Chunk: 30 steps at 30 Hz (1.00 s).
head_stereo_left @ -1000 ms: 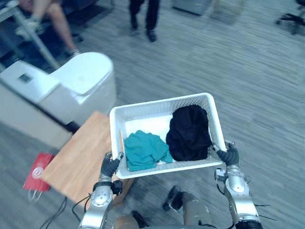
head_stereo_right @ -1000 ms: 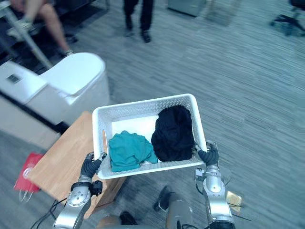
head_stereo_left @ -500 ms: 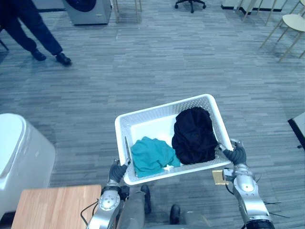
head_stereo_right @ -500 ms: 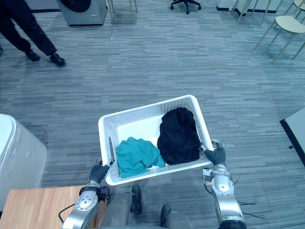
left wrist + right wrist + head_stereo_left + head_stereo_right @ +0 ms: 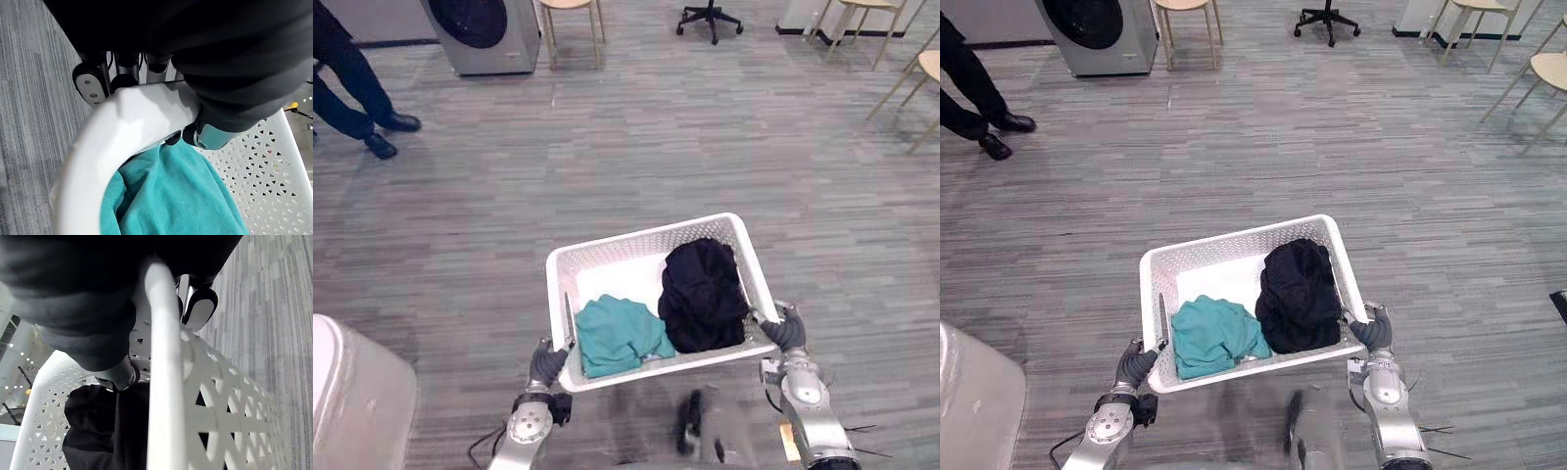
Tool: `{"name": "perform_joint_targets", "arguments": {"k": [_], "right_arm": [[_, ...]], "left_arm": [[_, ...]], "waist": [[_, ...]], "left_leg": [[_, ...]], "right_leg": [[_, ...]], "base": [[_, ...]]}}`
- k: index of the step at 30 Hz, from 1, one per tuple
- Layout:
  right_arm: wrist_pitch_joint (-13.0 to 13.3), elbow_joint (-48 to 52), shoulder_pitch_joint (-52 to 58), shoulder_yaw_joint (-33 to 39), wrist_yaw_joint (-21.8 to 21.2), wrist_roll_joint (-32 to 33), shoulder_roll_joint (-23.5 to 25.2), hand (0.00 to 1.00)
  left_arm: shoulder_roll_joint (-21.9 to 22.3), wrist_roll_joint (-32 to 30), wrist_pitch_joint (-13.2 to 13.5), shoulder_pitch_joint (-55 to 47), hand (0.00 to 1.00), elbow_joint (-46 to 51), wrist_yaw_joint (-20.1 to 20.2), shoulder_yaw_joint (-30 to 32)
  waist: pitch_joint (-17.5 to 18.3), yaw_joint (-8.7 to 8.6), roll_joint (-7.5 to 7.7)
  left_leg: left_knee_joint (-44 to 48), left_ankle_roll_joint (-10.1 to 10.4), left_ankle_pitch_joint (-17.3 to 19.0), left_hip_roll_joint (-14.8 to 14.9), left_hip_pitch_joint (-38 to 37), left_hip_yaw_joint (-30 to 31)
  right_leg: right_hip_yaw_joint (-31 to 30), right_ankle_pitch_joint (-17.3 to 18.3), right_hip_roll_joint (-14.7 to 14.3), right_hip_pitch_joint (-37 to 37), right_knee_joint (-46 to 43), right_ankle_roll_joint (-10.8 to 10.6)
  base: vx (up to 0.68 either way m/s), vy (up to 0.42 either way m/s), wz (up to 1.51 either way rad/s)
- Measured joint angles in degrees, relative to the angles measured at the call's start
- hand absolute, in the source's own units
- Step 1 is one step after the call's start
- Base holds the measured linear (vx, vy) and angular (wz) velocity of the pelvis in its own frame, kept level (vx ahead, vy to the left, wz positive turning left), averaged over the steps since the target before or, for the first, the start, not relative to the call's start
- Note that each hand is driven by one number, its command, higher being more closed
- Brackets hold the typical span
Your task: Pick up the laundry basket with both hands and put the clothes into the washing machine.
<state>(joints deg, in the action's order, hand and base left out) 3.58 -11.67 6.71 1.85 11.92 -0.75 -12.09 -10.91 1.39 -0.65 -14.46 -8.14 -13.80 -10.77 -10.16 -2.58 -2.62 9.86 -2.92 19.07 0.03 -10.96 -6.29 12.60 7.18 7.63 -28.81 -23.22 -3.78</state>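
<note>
The white laundry basket [image 5: 626, 257] is off the floor [image 5: 705, 127], carried between both hands and roughly level. The left robot hand [image 5: 548, 360] grips the rim at the basket's near left corner. The right robot hand [image 5: 786, 331] grips the rim at the near right corner. In the wrist views each hand's fingers and thumb are curled round the rim. Inside, a teal garment [image 5: 619, 335] lies bunched in the near left corner. A black garment [image 5: 703, 294] is heaped along the right wall, and the two touch. The washing machine [image 5: 480, 29], grey with a dark round door, stands well apart across the floor, far and to the left. A person's legs [image 5: 352, 93] stand near it at the left edge.
</note>
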Motion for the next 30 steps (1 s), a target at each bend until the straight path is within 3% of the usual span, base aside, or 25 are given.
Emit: {"name": "perform_joint_targets", "arguments": {"k": [1, 2, 3, 4, 5, 6, 7, 8, 9, 10, 12, 15, 16, 17, 18, 19, 20, 21, 22, 23, 24, 26, 27, 28, 30], "right_arm": [[-0.1, 0.5, 0.6, 0.0, 0.1, 0.0, 0.0, 1.00], [-0.4, 2.2, 2.2, 0.0, 0.2, -0.2, -0.2, 1.00], [-0.4, 2.5, 2.6, 0.0, 0.2, -0.5, -0.2, 1.00], [-0.9, 2.2, 2.4, 0.1, 0.2, -0.5, -0.7, 1.00], [-1.5, 2.1, 2.2, 0.2, 0.2, -0.6, -1.3, 1.00], [-1.8, 2.1, 1.8, 0.3, 0.2, -0.8, -1.9, 1.00], [-1.8, 2.2, 1.6, 0.2, 0.2, -0.9, -2.1, 1.00], [-2.1, 2.2, 1.2, 0.3, 0.3, -0.9, -2.2, 1.00], [-2.3, 2.3, 1.0, 0.3, 0.7, -0.8, -1.9, 1.00], [-2.3, 2.6, 1.1, 0.3, 0.9, -0.8, -1.9, 1.00], [-2.0, 4.5, 1.5, 0.3, 1.1, 0.2, -2.0, 1.00], [-1.5, 4.6, -0.1, 0.4, 1.4, 0.4, -2.5, 1.00], [-1.5, 3.7, -0.8, 0.4, 1.4, 0.4, -2.6, 1.00], [-1.5, 2.8, -1.1, 0.4, 1.5, 0.4, -2.7, 1.00], [-1.2, 1.7, -1.2, 0.3, 1.5, 0.5, -2.8, 1.00], [-1.3, 1.1, -1.6, 0.3, 1.7, 0.5, -2.7, 1.00], [-1.3, 0.9, -1.9, 0.3, 1.7, 0.5, -2.8, 1.00], [-0.8, -1.2, -2.3, 0.3, 1.7, 0.8, -3.2, 1.00], [-0.7, -1.8, -2.5, 0.3, 1.7, 0.8, -3.2, 1.00], [-0.6, -3.8, -3.0, 0.3, 1.6, 0.8, -2.8, 1.00], [-0.1, -4.7, -3.1, 0.5, 1.6, 0.7, -1.6, 1.00], [-0.1, -8.0, -2.6, 0.5, 1.6, 0.7, 0.2, 1.00], [-0.1, -8.4, -2.0, 0.5, 1.6, 0.7, 0.5, 1.00], [-0.1, -8.3, -1.1, 0.2, 1.5, 0.7, 0.5, 1.00], [0.3, -6.6, 0.4, 0.4, 1.5, 0.7, 0.2, 1.00]], "left_arm": [[-0.2, -0.3, -0.1, 0.4, 1.00, -0.1, 0.0, -0.2], [-0.6, -1.3, -0.1, 0.7, 1.00, -0.3, 0.0, -0.6], [-0.6, -1.6, -0.1, 0.6, 1.00, -0.6, 0.0, -0.7], [0.4, -2.1, -0.1, 0.6, 1.00, -1.2, 0.0, -0.9], [1.2, -2.1, -0.1, 0.8, 1.00, -1.6, 0.0, -0.9], [1.6, -2.2, -0.1, 1.4, 1.00, -1.7, 0.0, -0.9], [1.7, -2.2, -0.1, 1.8, 1.00, -2.1, 0.0, -0.9], [2.2, -2.2, -0.1, 2.4, 1.00, -3.4, 0.1, -0.9], [2.3, -2.1, -0.1, 2.3, 1.00, -3.4, 0.0, -0.9], [2.2, -2.0, -0.1, 2.2, 1.00, -3.4, 0.0, -0.9], [2.1, -1.8, 0.1, 2.2, 1.00, -3.1, 0.1, -0.9], [2.3, -1.5, 1.0, 1.9, 1.00, -2.2, 0.1, -0.8], [2.4, -1.5, 1.0, 1.8, 1.00, -1.7, 0.1, -0.7], [2.5, -1.5, 0.9, 1.3, 1.00, -0.9, 0.1, -0.7], [2.5, -1.6, 0.9, 1.3, 1.00, -0.8, 0.0, -0.7], [2.5, -1.7, 0.7, 1.4, 1.00, -0.6, 0.0, -0.5], [2.7, -1.9, 0.2, 1.4, 1.00, 0.0, 0.0, -0.3], [3.7, -2.1, -0.4, 1.3, 1.00, 0.1, 0.0, -0.3], [3.8, -2.1, -0.5, 1.2, 1.00, 0.1, 0.0, -0.4], [3.7, -2.3, -0.5, 0.2, 1.00, 0.2, 0.0, -0.7], [2.9, -2.3, -1.0, 0.0, 1.00, 0.1, 0.0, -0.9], [1.3, -2.5, -2.5, -0.7, 1.00, 0.0, 0.0, -0.9], [1.2, -2.8, -2.8, -0.7, 1.00, -0.4, 0.0, -1.1], [1.1, -3.3, -2.9, -0.7, 1.00, -0.7, 0.0, -1.2], [-0.8, -3.6, -2.9, 0.5, 1.00, -1.0, 0.1, -2.7]], "waist": [[0.1, -0.19, 0.45], [0.5, -0.87, 1.56], [0.7, -1.21, 1.65], [1.1, -1.24, -0.10], [1.5, -1.06, -1.69], [1.6, -0.76, -3.37], [1.3, -0.20, -3.66], [0.8, 0.71, -4.53], [0.5, 1.28, -4.59], [0.2, 1.82, -4.19], [-0.3, 3.06, -2.53], [-0.7, 3.81, -2.21], [-0.8, 3.95, -2.42], [-0.4, 4.65, -3.34], [-0.2, 5.81, -3.53], [0.2, 6.59, -3.15], [0.4, 6.42, -2.26], [0.5, 6.29, -1.68], [0.6, 6.34, -1.47], [1.4, 6.72, -0.42], [1.1, 6.12, 0.63], [0.9, 4.88, 2.39], [0.9, 4.75, 2.18], [0.8, 4.52, 1.31], [1.3, 2.63, -0.77]], "left_leg": [[-0.1, 0.9, 0.5, 0.0, -1.2, 0.2], [-0.4, 3.6, 2.1, -0.2, -5.0, 1.5], [-0.2, 4.4, 2.5, 0.0, -6.6, 2.0], [3.5, 5.1, 2.7, 2.0, -7.6, 2.5], [7.7, 5.7, 2.4, 3.5, -6.2, 2.5], [21.6, 9.2, -2.1, 6.1, -0.5, 2.1], [32.3, 9.3, -10.7, 7.9, 4.1, 1.1], [47.5, 9.9, -15.9, 11.9, 10.6, 0.7], [58.5, 7.9, -12.8, 14.6, 16.4, -0.3], [60.5, 7.1, -11.1, 14.8, 18.3, -0.8], [57.4, 4.8, -7.2, 12.8, 23.4, -3.2], [35.4, 4.0, -5.4, 8.7, 31.3, -4.4], [21.3, 5.8, -7.1, 6.7, 32.2, -3.3], [7.9, 8.1, -12.2, 6.5, 32.3, -1.7], [8.0, 8.3, -17.5, 6.8, 32.2, -3.0], [10.6, 5.8, -18.5, 5.4, 32.5, -3.5], [14.3, 2.2, -16.1, 4.4, 33.6, -3.2], [19.4, -3.3, -12.2, 3.0, 33.9, -4.0], [20.0, -3.6, -11.4, 2.8, 33.6, -4.4], [21.5, -4.1, -7.5, 2.0, 32.3, -5.7], [22.4, -4.4, -3.9, 0.2, 29.6, -5.7], [19.0, -4.5, -0.9, -3.2, 20.6, -4.9], [16.3, -4.5, -0.9, -3.7, 17.1, -4.6], [11.6, -4.5, -0.9, -4.2, 12.0, -3.5], [2.9, -4.5, -1.0, -3.5, 3.1, -0.5]], "right_leg": [[-0.9, -3.2, -0.6, 0.0, 6.2, 0.0], [-3.7, -8.8, -0.7, 0.7, 16.4, 0.4], [-4.7, -12.2, -0.7, 0.7, 15.8, 1.3], [-4.7, -18.5, -1.3, -0.4, 8.8, 2.4], [-4.2, -16.0, -2.5, -1.6, 4.7, 2.9], [-3.0, -10.9, -3.8, -1.4, -0.2, 4.1], [-3.0, -8.1, -4.7, 0.2, -1.8, 4.9], [-2.1, -5.6, -6.2, 4.9, -0.8, 5.6], [-1.5, -4.3, -7.6, 10.5, 1.7, 6.2], [-1.5, -4.0, -7.7, 13.4, 3.4, 6.4], [-2.5, -2.7, -6.5, 22.0, 9.7, 5.8], [-3.2, 0.0, -4.6, 31.0, 16.7, 3.5], [-3.4, 1.0, -3.6, 34.1, 18.9, 2.0], [-4.3, 1.9, -3.8, 36.8, 21.7, 0.7], [-6.0, 2.7, -3.8, 38.6, 22.9, -0.1], [-7.0, 3.9, -2.7, 40.1, 23.3, 0.1], [-7.1, 4.2, -1.2, 40.6, 22.5, -0.8], [-8.2, 3.9, 1.4, 40.1, 17.6, -2.9], [-8.8, 4.2, 1.8, 39.4, 15.6, -3.5], [-11.2, 5.5, 3.2, 34.1, 2.3, -7.2], [-14.4, 4.0, 4.7, 27.8, -15.0, -12.1], [-14.6, 3.2, 6.5, 19.5, -38.8, -10.9], [-12.9, 4.1, 6.6, 18.2, -41.0, -9.1], [-10.0, 6.0, 6.3, 16.3, -41.1, -5.6], [-1.2, 9.6, 3.8, 8.6, -31.4, 0.4]], "base": [[0.79, -0.204, 0.51], [0.60, -0.181, 0.42], [0.77, -0.243, 0.37], [0.63, -0.204, 0.06], [0.91, -0.313, -0.06], [0.74, -0.271, -0.17], [0.88, -0.318, -0.13], [0.71, -0.238, -0.08], [0.71, -0.208, -0.02], [0.65, -0.138, 0.00], [0.53, -0.050, 0.01], [0.59, 0.095, 0.04], [0.54, 0.184, -0.10], [0.65, 0.240, -0.37], [0.61, 0.261, -0.50], [0.68, 0.280, -0.38], [0.84, 0.351, -0.02], [0.70, 0.315, 0.11], [0.66, 0.338, -0.06], [0.63, 0.325, -0.12], [0.63, 0.288, -0.05], [0.74, 0.218, 0.29], [0.70, 0.159, 0.27], [0.55, 0.105, 0.25], [0.69, 0.087, 0.40]]}}
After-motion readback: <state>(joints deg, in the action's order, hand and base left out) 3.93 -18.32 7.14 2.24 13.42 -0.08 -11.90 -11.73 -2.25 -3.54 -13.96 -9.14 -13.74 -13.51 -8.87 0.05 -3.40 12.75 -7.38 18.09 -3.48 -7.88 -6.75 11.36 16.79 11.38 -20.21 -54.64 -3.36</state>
